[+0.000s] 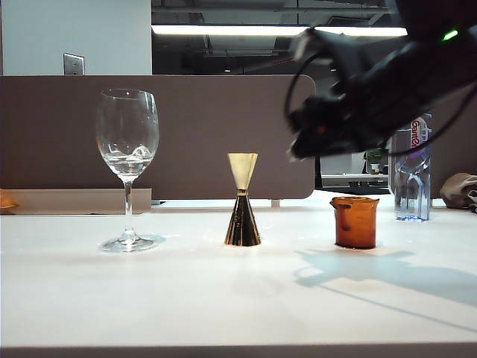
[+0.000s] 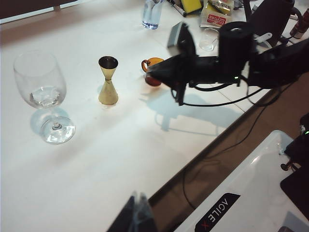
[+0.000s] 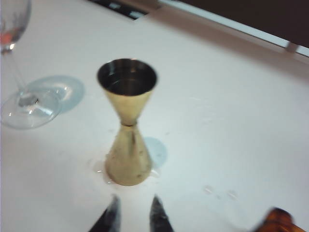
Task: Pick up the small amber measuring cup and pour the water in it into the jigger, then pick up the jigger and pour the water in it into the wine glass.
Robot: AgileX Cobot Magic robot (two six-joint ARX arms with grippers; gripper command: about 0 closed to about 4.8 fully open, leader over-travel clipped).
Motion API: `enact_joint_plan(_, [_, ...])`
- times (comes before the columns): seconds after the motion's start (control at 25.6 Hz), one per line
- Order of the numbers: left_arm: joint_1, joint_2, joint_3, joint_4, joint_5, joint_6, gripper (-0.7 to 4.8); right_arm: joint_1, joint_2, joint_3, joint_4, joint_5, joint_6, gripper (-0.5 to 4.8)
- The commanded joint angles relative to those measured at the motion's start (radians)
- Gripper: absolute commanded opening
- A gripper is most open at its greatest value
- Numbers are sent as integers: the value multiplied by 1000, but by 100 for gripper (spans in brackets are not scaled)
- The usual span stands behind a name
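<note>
- A white desk (image 1: 186,298) carries three vessels in a row, seen side-on from the exterior camera, all standing upright and well apart from one another.
- The wine glass (image 1: 127,168) stands toward the desk's left end, with a little clear water (image 1: 128,158) in the bottom of its bowl.
- The jigger (image 1: 242,200), a gold hourglass shape, stands near the middle of the desk, its pale small cone up and dark larger cone down.
- The right wrist view looks into the jigger's upper cup, where a shiny surface shows; whether that is liquid cannot be told.
- The small amber measuring cup (image 1: 355,221) sits on the desk to the right of the jigger, toward the right end.
- The right gripper (image 3: 133,215) hangs in the air above the desk, over the gap between the jigger and the amber cup. Its two dark fingertips show in its own camera, slightly parted, with nothing between them; the jigger stands just beyond them, untouched.
- In the exterior view the right arm appears as a blurred dark mass high at the right side.
- The left gripper (image 2: 137,215) shows only as blurred tips at the frame edge, high off the desk's near edge; it is shut, and nothing is seen in it.
- A clear plastic water bottle (image 1: 412,175) stands near the desk's far right corner, behind the amber cup.
</note>
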Motion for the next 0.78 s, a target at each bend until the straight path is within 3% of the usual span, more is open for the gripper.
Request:
enact_joint_plan(0.04, [0, 0, 3, 6, 4, 0, -2, 18, 71, 52, 19, -1, -21, 133])
enact_joint_plan(0.16, [0, 0, 3, 6, 4, 1, -2, 26, 132, 96, 19, -2, -21, 175])
enact_joint_plan(0.51, [0, 0, 3, 6, 4, 1, -2, 61, 349, 298, 33, -1, -5, 182])
enact_joint_plan(0.66, [0, 0, 3, 6, 4, 1, -2, 59, 370, 312, 34, 14, -5, 225])
enact_joint_plan(0.78, [0, 0, 3, 6, 4, 1, -2, 58, 370, 311, 33, 26, -5, 226])
